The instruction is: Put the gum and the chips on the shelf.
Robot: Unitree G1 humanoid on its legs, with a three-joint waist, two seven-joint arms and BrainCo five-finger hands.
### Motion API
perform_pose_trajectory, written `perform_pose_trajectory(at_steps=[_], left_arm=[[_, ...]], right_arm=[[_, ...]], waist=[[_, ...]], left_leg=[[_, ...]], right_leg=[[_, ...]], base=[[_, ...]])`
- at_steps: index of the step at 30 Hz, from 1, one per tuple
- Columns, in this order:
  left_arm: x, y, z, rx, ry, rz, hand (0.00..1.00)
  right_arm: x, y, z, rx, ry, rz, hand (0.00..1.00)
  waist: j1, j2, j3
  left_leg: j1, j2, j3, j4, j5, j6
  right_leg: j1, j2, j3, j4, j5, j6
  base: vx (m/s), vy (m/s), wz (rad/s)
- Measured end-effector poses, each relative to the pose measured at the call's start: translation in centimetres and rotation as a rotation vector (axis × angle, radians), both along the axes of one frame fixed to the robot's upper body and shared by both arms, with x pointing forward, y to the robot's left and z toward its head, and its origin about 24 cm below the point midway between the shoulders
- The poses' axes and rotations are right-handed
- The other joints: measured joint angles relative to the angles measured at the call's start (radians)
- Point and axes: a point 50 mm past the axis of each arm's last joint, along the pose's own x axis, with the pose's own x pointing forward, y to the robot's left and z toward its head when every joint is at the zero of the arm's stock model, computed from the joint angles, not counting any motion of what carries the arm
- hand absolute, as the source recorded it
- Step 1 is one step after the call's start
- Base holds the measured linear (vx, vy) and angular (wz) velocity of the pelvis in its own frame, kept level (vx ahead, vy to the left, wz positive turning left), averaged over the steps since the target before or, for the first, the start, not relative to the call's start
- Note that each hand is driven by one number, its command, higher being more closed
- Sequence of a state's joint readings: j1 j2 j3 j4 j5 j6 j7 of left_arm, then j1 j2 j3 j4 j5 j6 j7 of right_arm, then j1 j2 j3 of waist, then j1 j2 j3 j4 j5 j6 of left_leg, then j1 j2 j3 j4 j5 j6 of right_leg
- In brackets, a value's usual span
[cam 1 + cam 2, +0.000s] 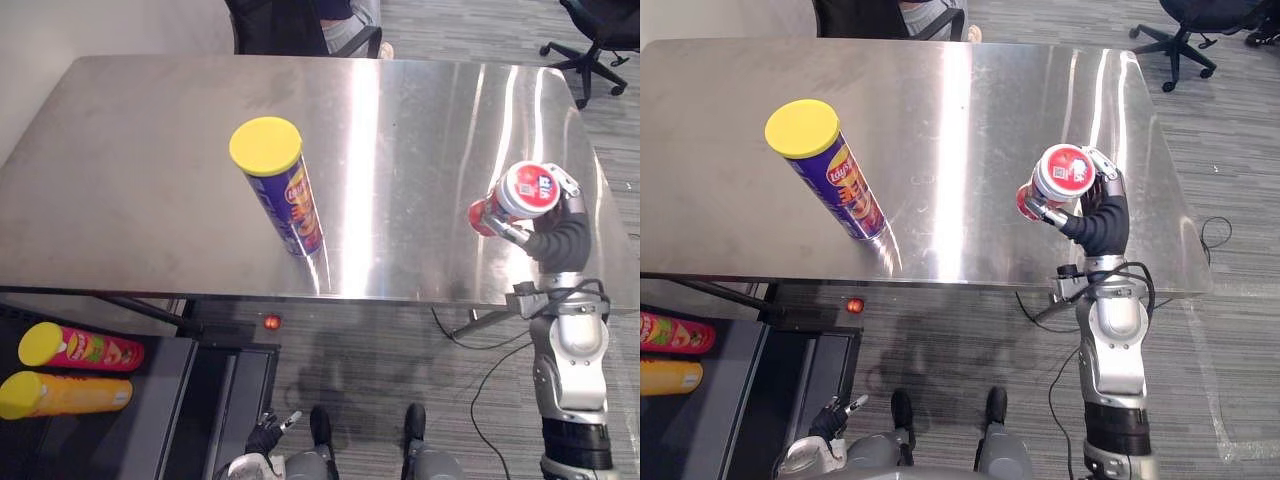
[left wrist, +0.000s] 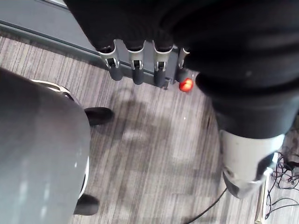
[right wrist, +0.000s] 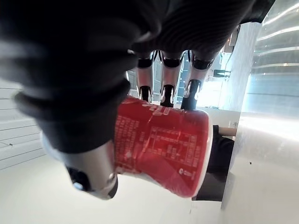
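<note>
Right eye view: fingers (image 1: 1042, 213) of right hand (image 1: 1098, 222) clasp tilted gum tub (image 1: 1060, 172), lid upward.

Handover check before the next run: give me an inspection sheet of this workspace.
Surface: steel table, bare metal, shiny.
Job's things: chips can, purple with a yellow lid, stands on the table left of centre; gum tub, red, held over the table's near right edge; dark shelf sits low at the left.
Clutter: pink can and orange can stand upright on the shelf.
Hands: right hand curled round the gum tub; left hand low by the floor, fingers relaxed, holding nothing.
Cables: black ones on the floor under the table's right side.
Surroundings: grey carpet, office chair beyond the far right corner, a seated person at the far edge.
</note>
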State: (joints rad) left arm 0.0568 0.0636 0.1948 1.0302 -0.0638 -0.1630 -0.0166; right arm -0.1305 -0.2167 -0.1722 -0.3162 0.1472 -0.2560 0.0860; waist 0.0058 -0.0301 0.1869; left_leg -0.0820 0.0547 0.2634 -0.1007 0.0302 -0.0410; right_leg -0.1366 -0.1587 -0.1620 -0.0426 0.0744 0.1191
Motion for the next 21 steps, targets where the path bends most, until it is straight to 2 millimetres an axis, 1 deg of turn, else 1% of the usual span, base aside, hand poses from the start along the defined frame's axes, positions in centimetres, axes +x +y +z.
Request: perform_pose_trajectory(at_steps=[3, 7, 9, 12, 14, 15, 16, 18, 20, 21], left_arm=[[-0.2, 0.1, 0.0, 0.001, 0.001, 0.007, 0.00], [-0.5, 0.2, -0.1, 0.003, 0.008, 0.014, 0.00], [-0.9, 0.4, -0.2, 0.006, 0.016, 0.018, 0.00], [-1.0, 0.5, -0.2, 0.009, 0.021, 0.018, 0.00], [-1.1, 0.6, -0.2, 0.010, 0.022, 0.020, 0.00], [-1.1, 0.6, -0.2, 0.009, 0.023, 0.021, 0.00], [-1.1, 0.7, -0.2, 0.007, 0.023, 0.030, 0.00], [-1.2, 1.0, -0.2, -0.007, 0.019, 0.065, 0.00], [-1.2, 1.0, -0.2, -0.027, 0.016, 0.101, 0.00], [-1.2, 1.1, -0.2, -0.040, 0.014, 0.127, 0.00]], right_arm=[[-1.0, -0.7, -0.3, 0.011, 0.005, -0.004, 1.00], [-1.7, -1.2, -1.6, 0.000, 0.063, -0.020, 1.00], [-2.0, -1.3, -2.2, -0.004, 0.091, -0.021, 1.00], [-2.5, -1.7, -3.1, 0.006, 0.129, -0.036, 1.00], [-2.7, -1.7, -3.5, 0.011, 0.145, -0.039, 1.00], [-2.7, -1.7, -3.7, 0.014, 0.152, -0.035, 1.00], [-2.5, -1.5, -4.2, 0.019, 0.172, -0.024, 1.00], [-2.0, -0.7, -4.9, 0.025, 0.208, 0.011, 1.00], [-1.5, 0.0, -5.0, 0.026, 0.215, 0.042, 1.00], [-1.1, 0.6, -4.9, 0.027, 0.212, 0.068, 1.00]], waist=[[-0.008, -0.002, -0.001], [-0.019, -0.015, -0.012], [-0.029, -0.024, -0.021], [-0.029, -0.028, -0.026], [-0.029, -0.031, -0.028], [-0.029, -0.031, -0.027], [-0.029, -0.035, -0.024], [-0.028, -0.040, -0.021], [-0.022, -0.033, -0.020], [-0.019, -0.025, -0.015]], left_leg=[[0.001, 0.000, 0.000, 0.000, 0.002, -0.001], [0.001, 0.002, -0.001, 0.000, 0.006, -0.003], [0.006, 0.001, -0.002, 0.000, 0.007, -0.003], [0.032, 0.001, -0.005, 0.000, 0.007, -0.004], [0.034, 0.000, -0.007, 0.001, 0.002, -0.011], [0.032, 0.000, -0.009, 0.006, 0.003, -0.010], [0.026, -0.004, -0.019, 0.017, 0.003, -0.011], [-0.023, -0.005, -0.066, 0.103, -0.014, -0.006], [-0.051, -0.002, -0.112, 0.122, -0.010, -0.006], [-0.072, 0.001, -0.163, 0.117, 0.007, -0.010]], right_leg=[[0.000, 0.000, 0.000, 0.000, 0.000, 0.000], [0.001, 0.002, -0.001, 0.000, 0.000, 0.000], [0.007, 0.002, -0.002, 0.000, 0.000, 0.000], [0.034, 0.001, -0.006, -0.001, -0.001, 0.001], [0.023, -0.005, -0.007, 0.033, -0.024, 0.000], [-0.003, -0.010, -0.007, 0.086, -0.048, 0.001], [-0.033, -0.022, -0.008, 0.161, -0.085, 0.000], [-0.050, -0.044, -0.040, 0.239, -0.127, -0.006], [-0.040, -0.043, -0.086, 0.232, -0.129, -0.007], [-0.022, -0.039, -0.136, 0.216, -0.130, -0.009]], base=[[0.00, 0.000, 0.00], [0.00, 0.000, 0.00], [0.00, 0.000, 0.00], [0.00, 0.000, 0.00], [-0.04, 0.007, 0.02], [-0.04, 0.006, 0.10], [-0.04, -0.016, 0.26], [-0.05, -0.039, 0.56], [-0.04, -0.034, 0.78], [-0.10, -0.072, 1.29]])
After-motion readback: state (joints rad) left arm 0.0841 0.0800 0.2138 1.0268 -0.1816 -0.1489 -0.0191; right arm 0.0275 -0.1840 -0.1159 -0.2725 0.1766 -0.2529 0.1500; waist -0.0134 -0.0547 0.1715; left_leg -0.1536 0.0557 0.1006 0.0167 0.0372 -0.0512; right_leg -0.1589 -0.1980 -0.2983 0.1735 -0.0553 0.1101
